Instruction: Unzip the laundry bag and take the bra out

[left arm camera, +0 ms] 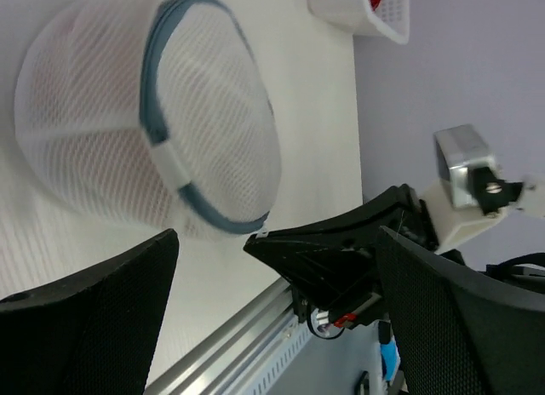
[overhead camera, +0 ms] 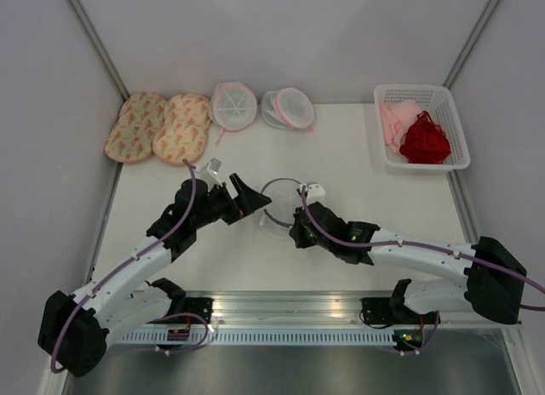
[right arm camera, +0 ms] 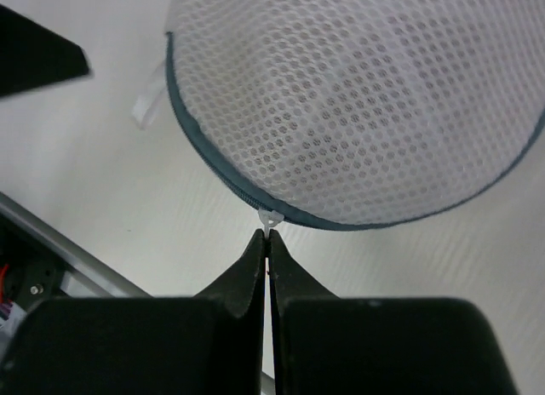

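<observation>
- Step in hand: start of the unzip. The zip round the laundry bag's [overhead camera: 277,204] grey rim looks shut wherever I can see it.
- Bag sits mid-surface [overhead camera: 366,169], between my 2 arms.
- Right jaws: clenched on the small white zip pull [right arm camera: 271,218] at the bag's near edge.
- Left jaws: released, spread wide, just beside the bag, not touching it.
- Next, I reckon: left closes on the rim or mesh to anchor the bag, then right drags the pull along the rim's curve. W/o an anchor this light bag prob. slides along with the pull.
- Bra: can't make it out thru the mesh.
- Basket [overhead camera: 450,92], far right: holds a dark red lacy garment [overhead camera: 424,140] and a pale pink cloth [overhead camera: 393,123].
- 2 pink-trim mesh pouches [overhead camera: 232,104] at the back; contents unclear.
</observation>
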Available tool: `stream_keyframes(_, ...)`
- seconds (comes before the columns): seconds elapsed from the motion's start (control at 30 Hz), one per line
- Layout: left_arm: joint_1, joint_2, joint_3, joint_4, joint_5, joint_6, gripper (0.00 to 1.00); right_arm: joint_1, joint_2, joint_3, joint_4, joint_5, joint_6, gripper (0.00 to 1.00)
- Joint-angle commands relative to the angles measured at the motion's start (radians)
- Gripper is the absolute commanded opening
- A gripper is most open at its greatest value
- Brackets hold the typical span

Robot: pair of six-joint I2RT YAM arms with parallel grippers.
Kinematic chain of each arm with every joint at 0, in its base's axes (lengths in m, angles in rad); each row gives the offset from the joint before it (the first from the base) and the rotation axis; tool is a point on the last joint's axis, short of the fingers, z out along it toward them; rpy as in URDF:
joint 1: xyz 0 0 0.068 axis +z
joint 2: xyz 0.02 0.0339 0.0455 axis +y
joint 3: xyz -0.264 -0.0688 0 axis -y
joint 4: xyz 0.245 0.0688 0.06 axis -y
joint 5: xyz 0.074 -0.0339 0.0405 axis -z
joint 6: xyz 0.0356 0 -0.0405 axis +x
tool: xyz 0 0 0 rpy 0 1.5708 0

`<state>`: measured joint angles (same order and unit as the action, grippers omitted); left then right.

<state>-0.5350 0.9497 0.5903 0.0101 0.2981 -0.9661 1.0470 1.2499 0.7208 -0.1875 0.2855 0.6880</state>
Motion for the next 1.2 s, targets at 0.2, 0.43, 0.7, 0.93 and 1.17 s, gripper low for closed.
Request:
stream_keyframes(0.2, -0.034, 0.029, -0.101, 0.063, 0.044, -0.220, 0.99, -0.004, 0.028, 0.003, 0.247, -0.207, -0.038, 0.00)
stream_keyframes(0.43, -0.106, 0.183, -0.001, 0.203, 0.027, -0.237, 0.96, -0.004, 0.045, -0.003, 0.267, -0.233, -0.036, 0.00)
stream_keyframes(0.7, -0.114, 0.268, 0.036, 0.128, -0.023, -0.128, 0.08, -0.004, 0.006, -0.007, 0.235, -0.212, -0.051, 0.01)
stream_keyframes(0.93, -0.074, 0.210, 0.062, 0.048, -0.126, -0.045, 0.02, -0.005, 0.017, 0.014, 0.151, -0.215, -0.071, 0.00)
stream_keyframes(1.17, 0.021, 0.251, 0.080, 0.056, -0.070, 0.013, 0.02, -0.004, 0.128, 0.036, -0.016, -0.252, -0.090, 0.00)
